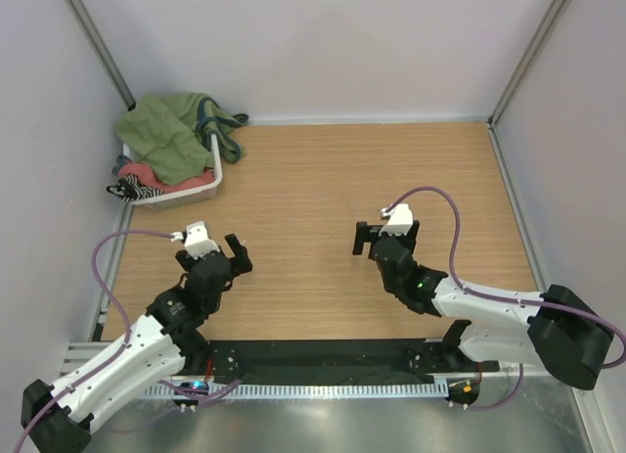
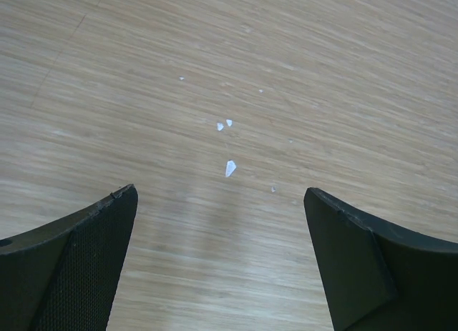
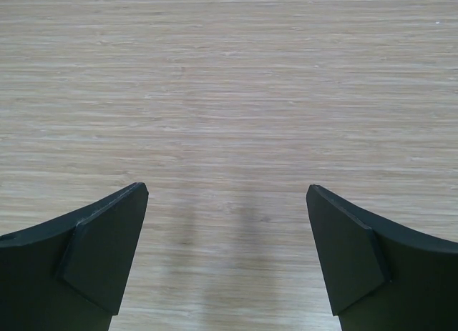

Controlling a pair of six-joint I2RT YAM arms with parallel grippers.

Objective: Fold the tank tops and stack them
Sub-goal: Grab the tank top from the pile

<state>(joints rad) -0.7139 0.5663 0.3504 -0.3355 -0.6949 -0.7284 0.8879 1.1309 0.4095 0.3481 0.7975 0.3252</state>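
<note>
We hold our left pincer (image 2: 220, 195) and right pincer (image 3: 227, 191) wide and empty above the tabletop (image 1: 323, 179), well apart from the tank tops (image 1: 152, 177) heaped in the white basket (image 1: 217, 175) at the far left corner.

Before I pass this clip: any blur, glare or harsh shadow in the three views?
Top external: even soft light, sharp right out to the white basket. Left wrist: table grain slightly soft, faint shadow beneath the open left claw. Right wrist: grain crisp, similar soft shadow beneath the open right claw; no glare.
</note>
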